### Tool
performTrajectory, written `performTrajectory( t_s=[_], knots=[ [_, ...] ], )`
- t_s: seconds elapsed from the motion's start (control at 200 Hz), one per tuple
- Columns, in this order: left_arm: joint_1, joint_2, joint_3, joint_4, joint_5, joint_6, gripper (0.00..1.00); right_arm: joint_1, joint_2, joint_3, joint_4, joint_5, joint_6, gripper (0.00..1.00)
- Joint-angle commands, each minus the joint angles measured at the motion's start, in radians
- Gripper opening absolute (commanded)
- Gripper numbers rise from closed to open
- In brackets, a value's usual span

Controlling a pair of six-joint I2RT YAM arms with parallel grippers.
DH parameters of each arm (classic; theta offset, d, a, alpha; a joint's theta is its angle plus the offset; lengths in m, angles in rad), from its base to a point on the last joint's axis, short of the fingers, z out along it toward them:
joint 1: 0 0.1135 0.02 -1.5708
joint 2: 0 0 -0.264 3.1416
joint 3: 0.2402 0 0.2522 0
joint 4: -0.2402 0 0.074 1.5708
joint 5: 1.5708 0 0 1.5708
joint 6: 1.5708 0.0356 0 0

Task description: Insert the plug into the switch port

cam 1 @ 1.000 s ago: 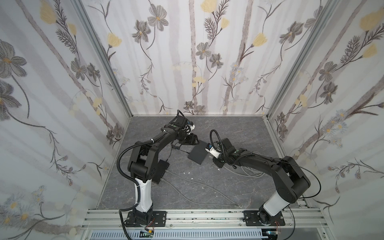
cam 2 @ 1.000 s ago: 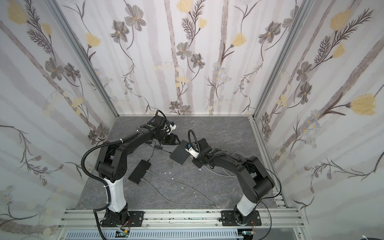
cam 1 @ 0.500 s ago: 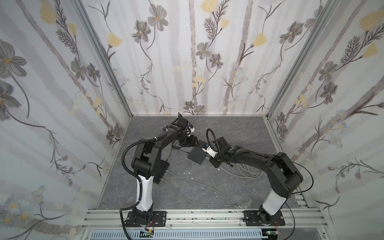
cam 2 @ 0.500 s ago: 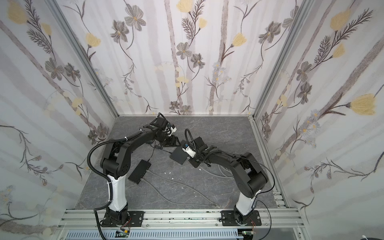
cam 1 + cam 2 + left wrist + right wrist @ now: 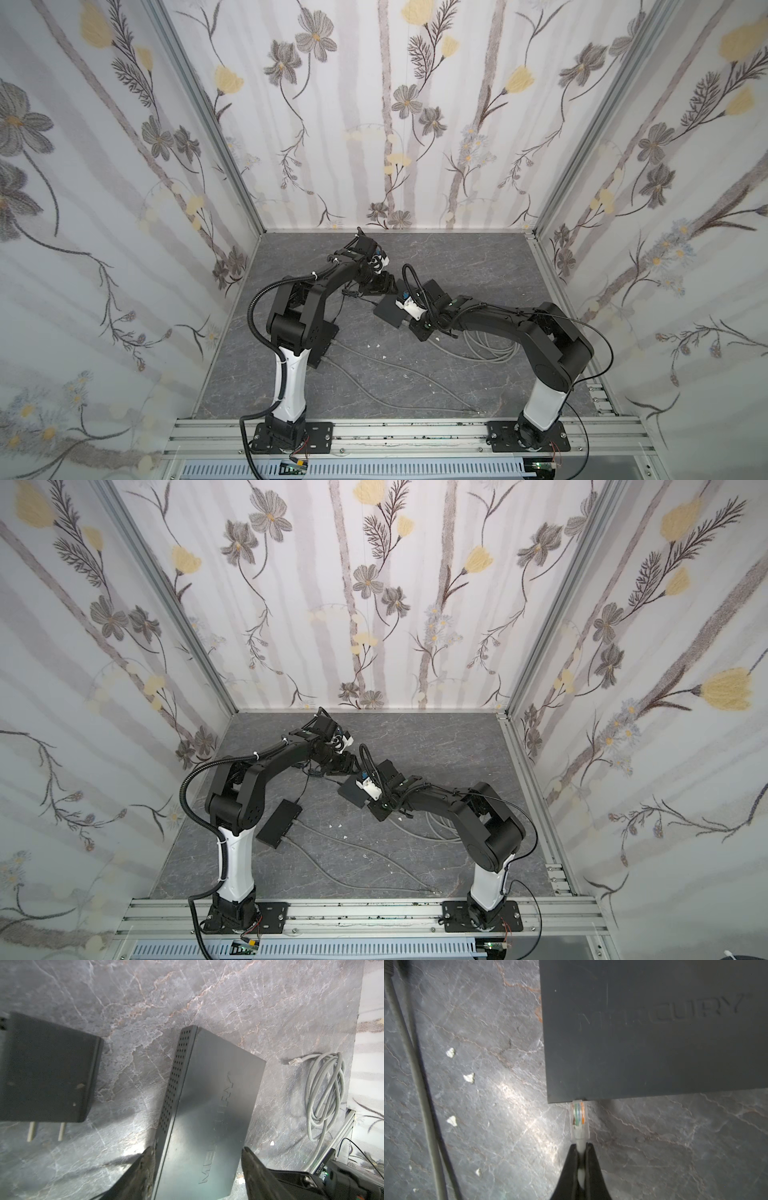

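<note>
The black switch lies flat on the grey floor mid-cell. In the left wrist view my left gripper straddles the switch, one finger on its perforated side and the other at its opposite edge. My right gripper is shut on the grey cable just behind the clear plug. The plug's front end sits in the switch edge near a corner; the port itself is hidden. In both top views the left gripper and right gripper meet at the switch.
A black power adapter with two prongs lies beside the switch. A second black box with grey cables lies by the left arm's base. A coiled grey cable lies under the right arm. White chips dot the floor.
My right gripper has carried the plug leftward up to the switch. The left arm's elbow has shifted a little, while its gripper stays at the switch.
</note>
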Motion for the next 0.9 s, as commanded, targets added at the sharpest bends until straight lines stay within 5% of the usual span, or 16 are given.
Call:
performTrajectory(
  t_s=[0.0,0.894],
  knots=[
    [0.002,0.009,0.01,-0.014,-0.007,-0.002,0.67,0.009,0.009,0.02,0.041,-0.01,0.023,0.0],
    [-0.015,0.049,0.022,-0.037,-0.025,0.024,0.58,-0.029,0.03,-0.033,0.15,0.075,0.085,0.0]
  ],
)
